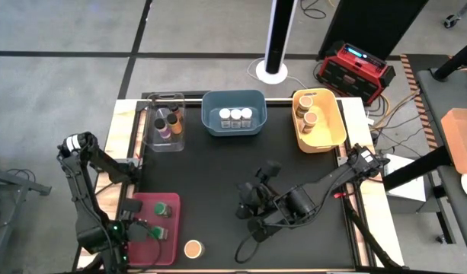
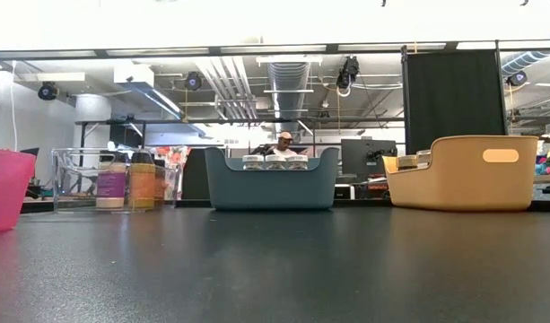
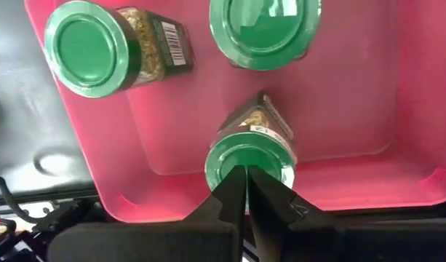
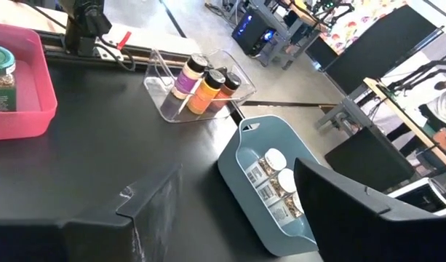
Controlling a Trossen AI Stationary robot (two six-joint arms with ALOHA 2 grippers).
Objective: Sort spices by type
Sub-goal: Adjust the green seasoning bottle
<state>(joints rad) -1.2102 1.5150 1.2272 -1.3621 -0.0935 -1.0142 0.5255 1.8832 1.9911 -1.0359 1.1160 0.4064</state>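
While one tan-lidded jar sits alone on the table near the front edge, just beside the red bin, everything else looks sorted: green-lidded jars in the red bin at the front-left corner, dark-lidded jars in the clear bin at the back-left, white-lidded jars in the blue bin at back-centre, tan-lidded jars in the yellow bin at the back-right.

Left gripper hangs over the red bin, fingers clenched together with nothing between them, tips right above one green lid. Right gripper hovers mid-table, right of the stray jar, fingers released and spread, holding nothing.

Risks, as a judgement:
- Stray jar is close to the table's front edge; a sideways bump from the right fingers on approach could roll it off.
- It stands just beside the red bin wall, so a wide-open approach could catch the bin and shove it.
- The left arm is parked near the same corner; the right arm reaching in could collide with it.
- The jar belongs in the yellow bin across the table; a shallow grip on the round lid could slip on that long carry.
- The left fingertips, so close to the green lid, could tip that jar if the arm dips.
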